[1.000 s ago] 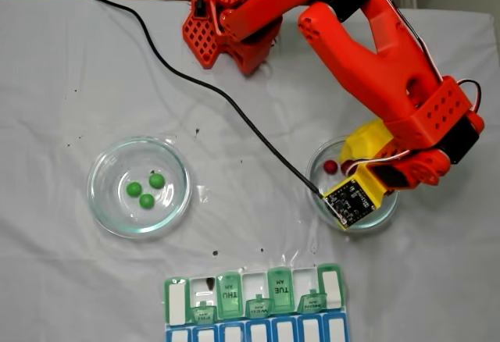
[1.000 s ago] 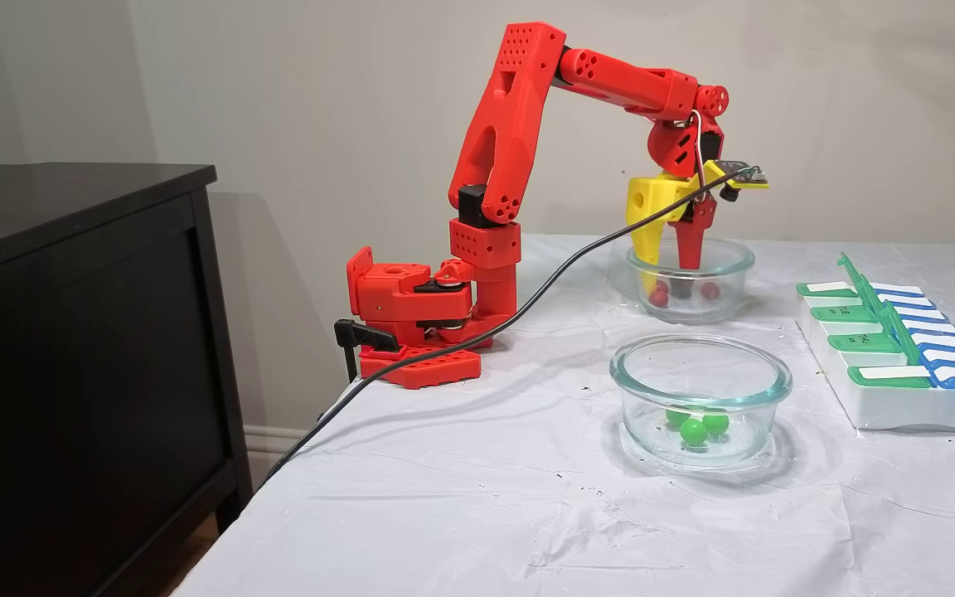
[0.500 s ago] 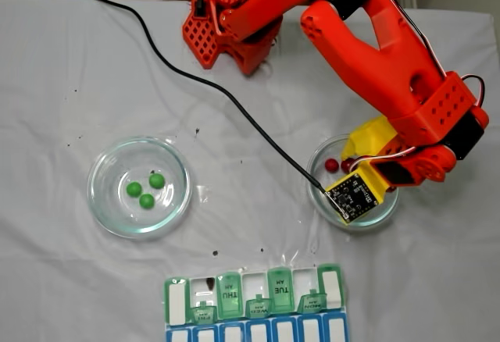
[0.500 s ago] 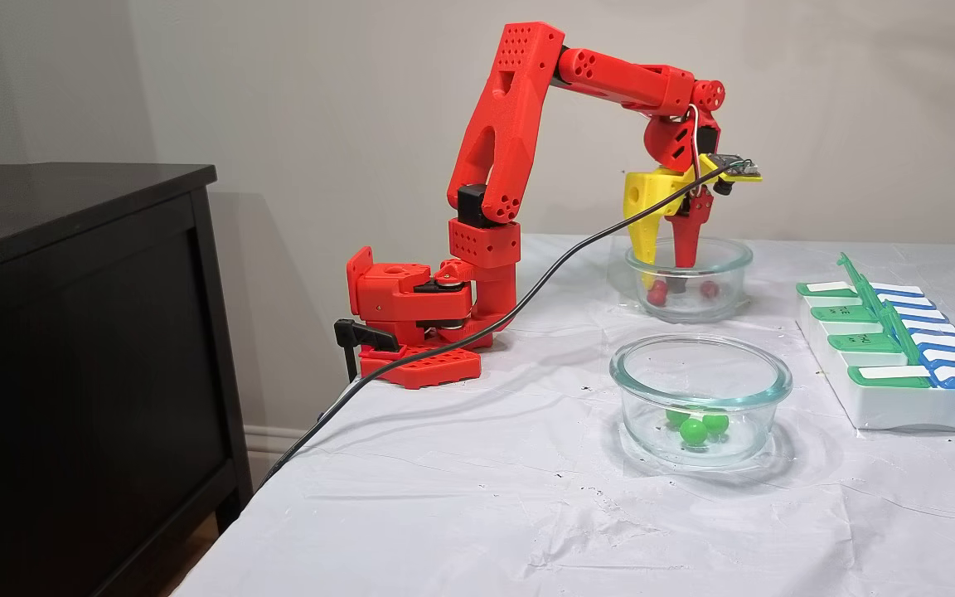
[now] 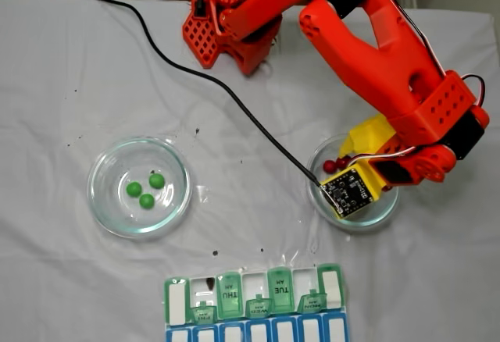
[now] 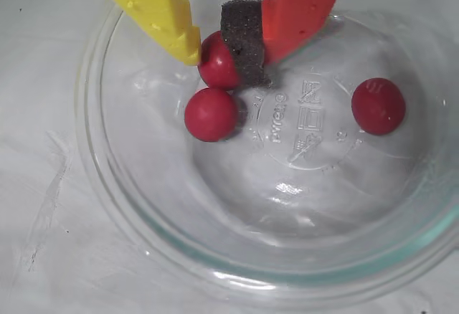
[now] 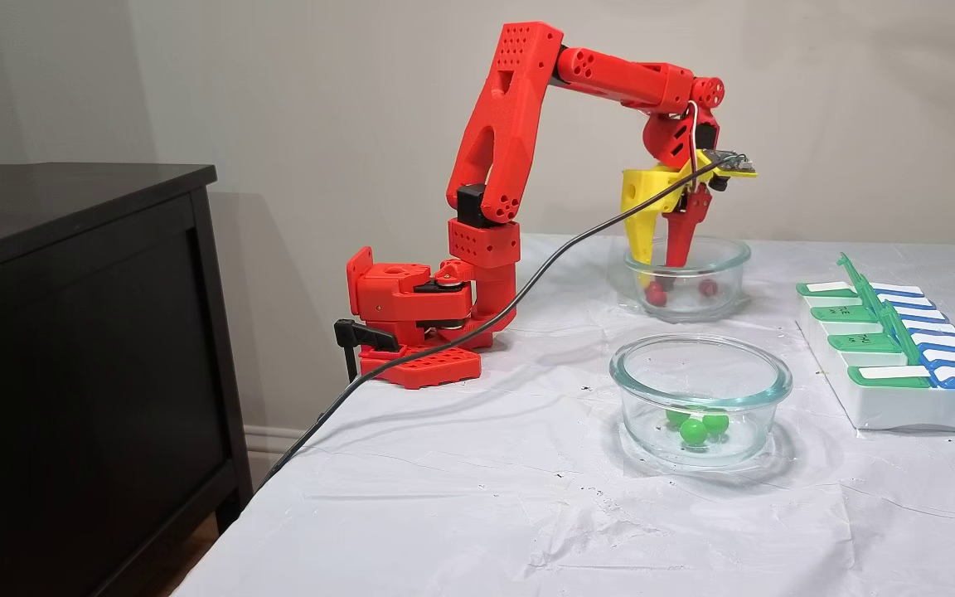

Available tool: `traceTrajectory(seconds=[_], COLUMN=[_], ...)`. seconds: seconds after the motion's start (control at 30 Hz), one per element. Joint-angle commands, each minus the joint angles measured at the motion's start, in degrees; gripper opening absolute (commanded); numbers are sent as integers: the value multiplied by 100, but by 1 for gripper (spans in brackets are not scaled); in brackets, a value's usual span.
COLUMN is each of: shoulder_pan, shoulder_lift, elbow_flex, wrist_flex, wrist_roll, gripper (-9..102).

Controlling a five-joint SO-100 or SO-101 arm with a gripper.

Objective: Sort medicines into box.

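Three small glossy red balls (image 6: 379, 105) lay in round clear glass dish (image 6: 129, 221); one (image 6: 216, 59) pinched between yellow and red fingers (image 6: 231, 52), nearly closed, touching neighbour (image 6: 211, 114). Best lifted straight up, slowly, toward flat green-lidded pill box (image 5: 254, 299) on bench (image 5: 62, 76).

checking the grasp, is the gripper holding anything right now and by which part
A red ball, pinched across its sides between the yellow finger and the foam pad on the red finger, low inside the glass dish. Whether it has lifted off the bottom cannot be told.
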Motion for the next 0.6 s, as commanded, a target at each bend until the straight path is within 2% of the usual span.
traceTrajectory(seconds=[0.0,0.2,0.3,0.47,0.5,0.57], shoulder_pan=[-237,-290,-237,-211,-211,-193], shoulder_lift=[167,141,35,-18,26,185], elbow_flex=[35,105,114,105,88,79], wrist_flex=[53,70,123,97,114,105], wrist_roll=[26,88,220,26,-9,-97], gripper=[1,0,5,7,10,25])
